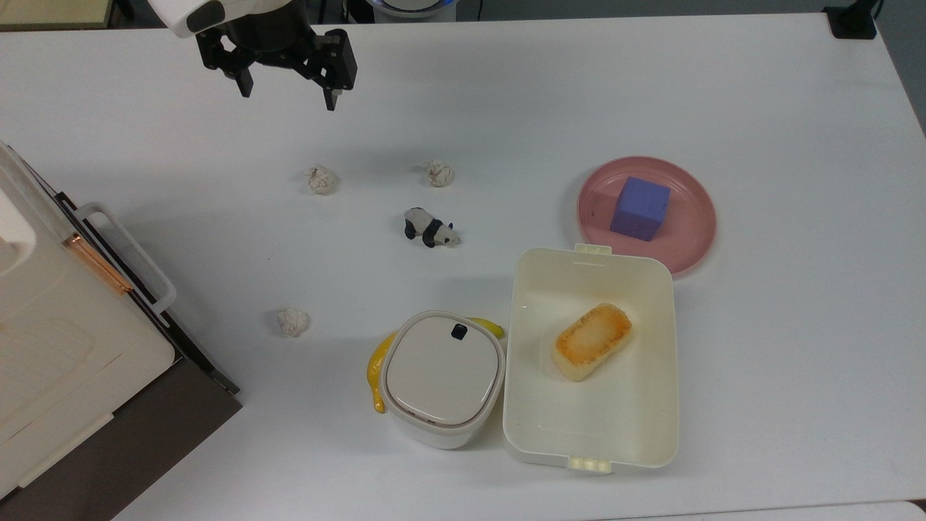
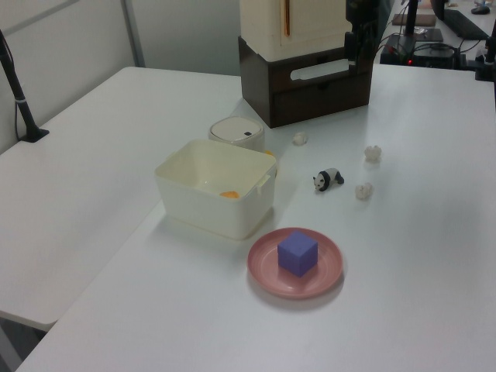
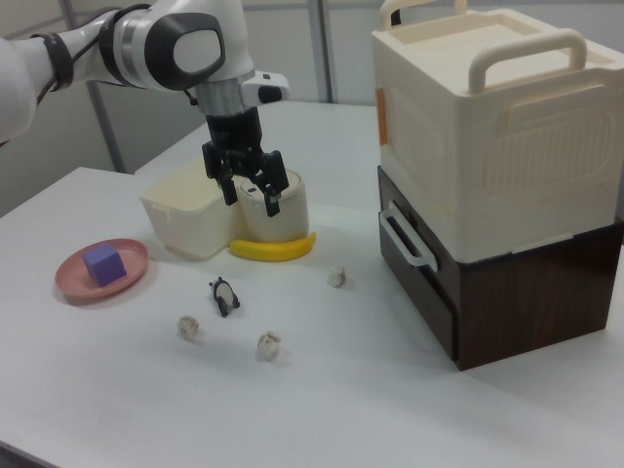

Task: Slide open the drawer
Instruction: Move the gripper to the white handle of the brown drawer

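Top view's left edge: the drawer [image 1: 155, 318] sits closed in a dark brown wooden cabinet [image 1: 137, 434], its white loop handle [image 1: 130, 250] facing the table [image 1: 506, 94], under a cream appliance [image 1: 58, 340]. The gripper [image 1: 288, 98] hangs above the far table edge, fingers spread apart and holding nothing, well apart from the handle. Bare tabletop lies between them; a paper ball [image 1: 320, 179] sits nearby.

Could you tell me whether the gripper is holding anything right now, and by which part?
Nothing is held: the gripper hangs open above the table, apart from the drawer handle.
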{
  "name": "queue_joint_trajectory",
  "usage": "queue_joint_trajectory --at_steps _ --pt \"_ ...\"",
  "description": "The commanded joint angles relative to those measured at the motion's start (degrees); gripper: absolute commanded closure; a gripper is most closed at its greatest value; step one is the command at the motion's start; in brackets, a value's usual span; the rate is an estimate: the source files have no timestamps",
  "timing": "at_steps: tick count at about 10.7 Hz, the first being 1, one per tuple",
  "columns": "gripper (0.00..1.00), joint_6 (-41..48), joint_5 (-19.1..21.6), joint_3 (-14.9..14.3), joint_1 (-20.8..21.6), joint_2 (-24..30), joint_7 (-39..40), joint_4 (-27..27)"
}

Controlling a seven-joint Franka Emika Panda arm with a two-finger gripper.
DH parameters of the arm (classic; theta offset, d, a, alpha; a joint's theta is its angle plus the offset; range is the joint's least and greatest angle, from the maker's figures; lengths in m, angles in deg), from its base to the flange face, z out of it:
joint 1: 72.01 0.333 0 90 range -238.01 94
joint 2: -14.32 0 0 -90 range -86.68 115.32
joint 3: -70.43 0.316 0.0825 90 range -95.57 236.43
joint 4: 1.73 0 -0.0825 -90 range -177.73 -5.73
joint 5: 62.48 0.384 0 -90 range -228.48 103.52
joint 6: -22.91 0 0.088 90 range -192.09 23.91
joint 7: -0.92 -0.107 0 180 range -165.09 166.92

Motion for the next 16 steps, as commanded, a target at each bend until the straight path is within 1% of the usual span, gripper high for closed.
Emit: queue_joint_trajectory --at_steps 1,3,4,5,6,7,8,9,11,12,13,15,16 --pt "0.0 -0.41 0.95 -0.61 0.66 0.84 4.17 -1.19" --pt "0.0 -0.59 0.95 -0.61 0.57 0.4 7.96 -1.1" --pt "0.0 -1.2 0.77 -0.69 0.57 -0.73 11.98 -1.02" --pt "0.0 -3.73 0.68 -1.83 0.49 -1.44 18.19 -1.02" --pt "0.0 -7.06 0.94 -4.1 0.31 -1.97 25.13 -1.02" --pt "0.0 -10.22 0.69 -5.51 0.31 -3.37 30.51 -1.02" --pt "0.0 -14.0 0.68 -6.92 0.22 -5.73 32.82 0.12" --pt "0.0 -17.52 0.51 -7.89 -0.47 -8.71 33.8 2.13" --pt "0.01 -24.63 0.07 -8.51 -1.27 -12.94 35.74 3.38" --pt "0.03 -28.32 0.16 -10.43 -1.1 -14.35 35.75 3.47" --pt "0.03 -31.58 0.16 -11.23 -1.1 -15.5 35.75 3.55" --pt "0.05 -35.9 -0.54 -11.85 -1.27 -16.82 35.84 3.38" --pt "0.06 -36.36 -1.07 -12.03 -1.27 -17.61 35.92 3.38"
